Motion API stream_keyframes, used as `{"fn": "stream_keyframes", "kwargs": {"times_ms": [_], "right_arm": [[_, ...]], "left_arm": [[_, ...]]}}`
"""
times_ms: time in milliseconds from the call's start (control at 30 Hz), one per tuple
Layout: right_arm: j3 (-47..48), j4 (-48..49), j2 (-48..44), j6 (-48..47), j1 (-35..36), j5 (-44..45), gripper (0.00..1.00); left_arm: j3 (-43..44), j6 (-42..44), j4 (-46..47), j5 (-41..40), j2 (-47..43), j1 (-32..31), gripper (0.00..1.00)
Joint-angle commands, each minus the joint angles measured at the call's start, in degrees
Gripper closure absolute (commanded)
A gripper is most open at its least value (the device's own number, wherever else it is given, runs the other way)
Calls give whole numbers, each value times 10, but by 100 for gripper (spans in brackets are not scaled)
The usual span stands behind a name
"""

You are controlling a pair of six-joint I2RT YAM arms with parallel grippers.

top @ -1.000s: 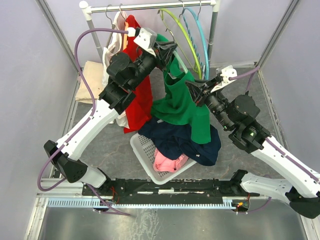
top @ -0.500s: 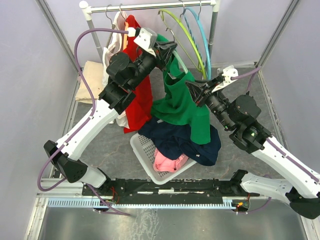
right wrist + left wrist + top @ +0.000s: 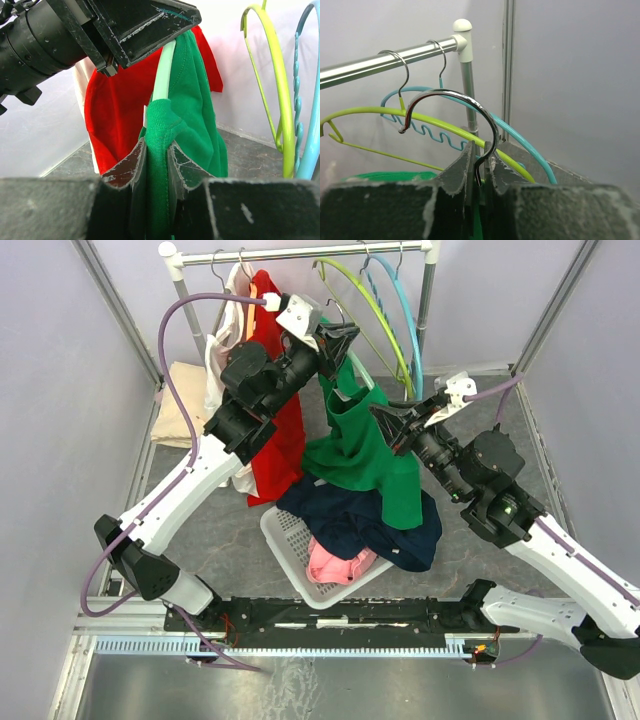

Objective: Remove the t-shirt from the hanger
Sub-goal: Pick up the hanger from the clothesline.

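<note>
A green t-shirt (image 3: 365, 455) hangs from a pale green hanger (image 3: 358, 368) held off the rail, its lower part draped toward the basket. My left gripper (image 3: 335, 340) is shut on the neck of the hanger's chrome hook (image 3: 465, 100), which sticks up between the fingers (image 3: 467, 160). The hook hangs free in front of the rail. My right gripper (image 3: 388, 425) is shut on a bunched fold of the t-shirt (image 3: 195, 125) near its collar, just below the hanger's arm (image 3: 164, 70). The left gripper (image 3: 135, 25) shows above in the right wrist view.
The clothes rail (image 3: 300, 254) carries a lime hanger (image 3: 370, 310), a blue hanger (image 3: 405, 320) and a red shirt (image 3: 275, 430). Below sits a white basket (image 3: 290, 540) with navy (image 3: 360, 520) and pink (image 3: 335, 565) garments. A beige folded cloth (image 3: 180, 405) lies at the left.
My left arm has barely moved, keeping the hanger hook in its grip. The right gripper keeps its hold on the green fabric in the same place.
</note>
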Motion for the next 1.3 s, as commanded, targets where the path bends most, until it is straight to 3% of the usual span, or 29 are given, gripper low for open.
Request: {"fn": "stream_keyframes", "kwargs": {"times_ms": [0,133,333,467,633,933,1067,1100,1200,1267], "right_arm": [[26,68,-23,-1,1,0,98],[27,67,-22,-1,1,10,98],[27,70,-25,-2,1,18,98],[26,70,-28,-4,1,19,98],[24,72,-30,-3,1,20,98],[25,72,-29,-5,1,13,98],[32,61,-25,-10,1,14,97],[37,51,-23,-12,1,16,89],[63,4,-13,-24,1,22,52],[79,-20,-9,-33,1,27,40]], "left_arm": [[24,9,11,-1,-4,-2,91],[23,7,12,4,-6,-1,90],[9,6,13,2,-14,-2,60],[-5,6,20,-7,-23,-2,56],[-5,7,21,-8,-21,-2,63],[11,6,17,1,-10,-2,95],[29,0,6,-12,-5,-2,97],[42,-2,-3,-24,-1,-2,97],[93,-6,-51,-80,17,-2,97],[129,-2,-80,-110,30,-2,97]]}}
